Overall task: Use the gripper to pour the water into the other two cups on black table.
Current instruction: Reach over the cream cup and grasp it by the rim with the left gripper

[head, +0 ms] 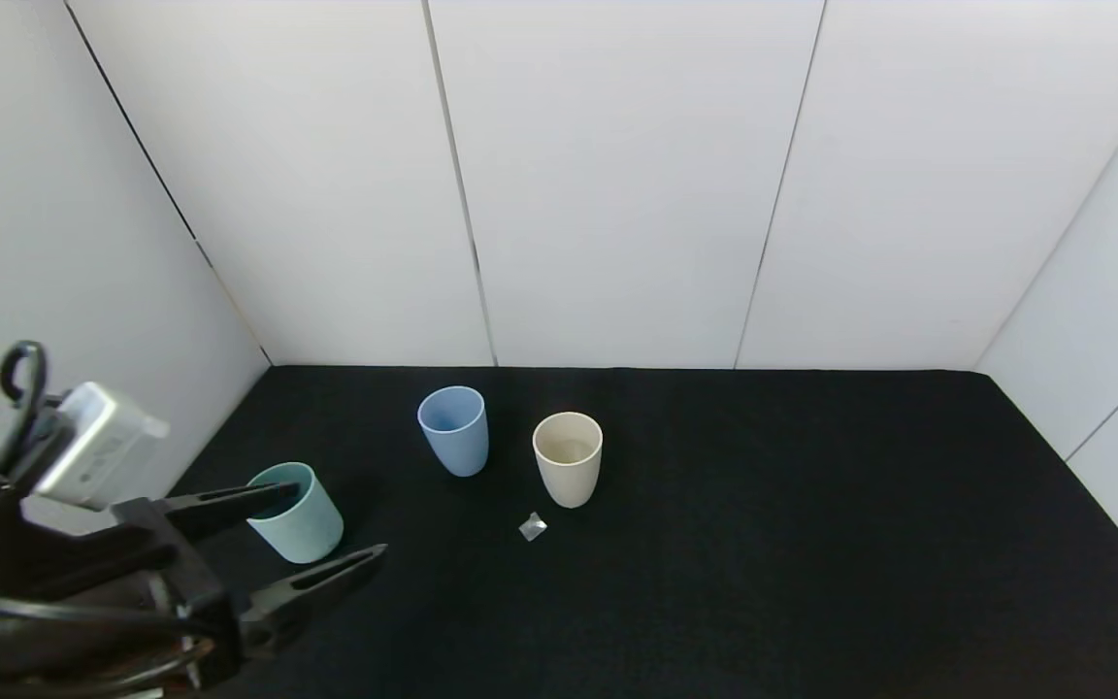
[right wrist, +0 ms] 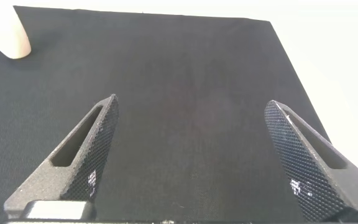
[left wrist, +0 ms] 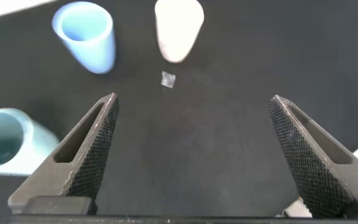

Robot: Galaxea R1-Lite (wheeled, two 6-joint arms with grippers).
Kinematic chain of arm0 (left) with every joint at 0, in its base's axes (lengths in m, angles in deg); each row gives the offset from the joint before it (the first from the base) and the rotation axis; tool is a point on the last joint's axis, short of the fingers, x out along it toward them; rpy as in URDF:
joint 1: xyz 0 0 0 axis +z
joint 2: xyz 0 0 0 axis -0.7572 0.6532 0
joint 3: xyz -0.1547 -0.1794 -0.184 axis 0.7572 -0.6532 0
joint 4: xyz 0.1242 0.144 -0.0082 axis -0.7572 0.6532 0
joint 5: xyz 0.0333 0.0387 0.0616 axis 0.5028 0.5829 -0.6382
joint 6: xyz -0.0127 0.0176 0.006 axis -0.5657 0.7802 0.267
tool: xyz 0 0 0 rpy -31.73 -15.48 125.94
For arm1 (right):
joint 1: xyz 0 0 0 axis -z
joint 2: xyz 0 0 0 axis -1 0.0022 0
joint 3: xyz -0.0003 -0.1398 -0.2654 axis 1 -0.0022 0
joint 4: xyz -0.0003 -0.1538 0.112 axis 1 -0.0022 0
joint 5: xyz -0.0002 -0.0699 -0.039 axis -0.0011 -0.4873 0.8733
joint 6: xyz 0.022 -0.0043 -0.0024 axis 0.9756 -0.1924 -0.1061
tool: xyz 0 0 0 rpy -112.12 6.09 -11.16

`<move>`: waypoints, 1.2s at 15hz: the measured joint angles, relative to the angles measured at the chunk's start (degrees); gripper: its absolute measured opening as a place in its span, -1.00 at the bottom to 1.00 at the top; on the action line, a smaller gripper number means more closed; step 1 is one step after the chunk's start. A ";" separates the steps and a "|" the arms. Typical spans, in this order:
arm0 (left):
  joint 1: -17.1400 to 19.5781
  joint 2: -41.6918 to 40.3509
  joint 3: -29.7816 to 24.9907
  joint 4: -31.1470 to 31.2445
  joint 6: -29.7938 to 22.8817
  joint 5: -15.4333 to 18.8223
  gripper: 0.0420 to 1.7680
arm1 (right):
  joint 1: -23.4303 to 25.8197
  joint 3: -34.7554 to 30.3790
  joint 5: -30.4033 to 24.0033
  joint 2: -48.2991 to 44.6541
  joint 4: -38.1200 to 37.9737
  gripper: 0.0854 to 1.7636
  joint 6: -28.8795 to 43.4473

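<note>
White wall panels close in a black-clothed counter [head: 811,544], and all the work sits toward its left half. My left jaws [head: 307,539] hang released and empty high over the near left corner, spread wide, which I judge suits closing around a cup's wall. Just beyond them, one finger crossing its rim in the head view, stands the teal-green cup [head: 299,515], upright. Farther off is the light blue cup [head: 454,429], and beside it, apart, the beige cup [head: 569,458], which I take for the one to pour from; any water in it I cannot make out. A small crumpled clear scrap [head: 532,526] lies just before it. My right jaws [right wrist: 191,162] hover released over bare cloth, parked well away from the cups
</note>
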 joint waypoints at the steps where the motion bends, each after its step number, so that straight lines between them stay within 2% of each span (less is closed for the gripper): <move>1: -1.61 3.23 0.27 -1.82 0.38 -1.07 0.94 | 0.00 0.00 0.00 0.00 0.00 0.94 0.00; 4: -4.67 12.04 1.45 -6.36 1.71 -2.65 0.94 | 0.00 0.00 0.05 0.00 0.00 0.94 0.00; 9: -6.40 25.31 4.52 -12.90 4.49 -4.22 0.94 | 0.00 0.00 0.02 0.00 0.00 0.94 0.02; 18: -10.29 41.92 8.87 -24.05 6.34 -9.59 0.94 | 0.00 0.00 0.00 0.00 0.00 0.94 0.00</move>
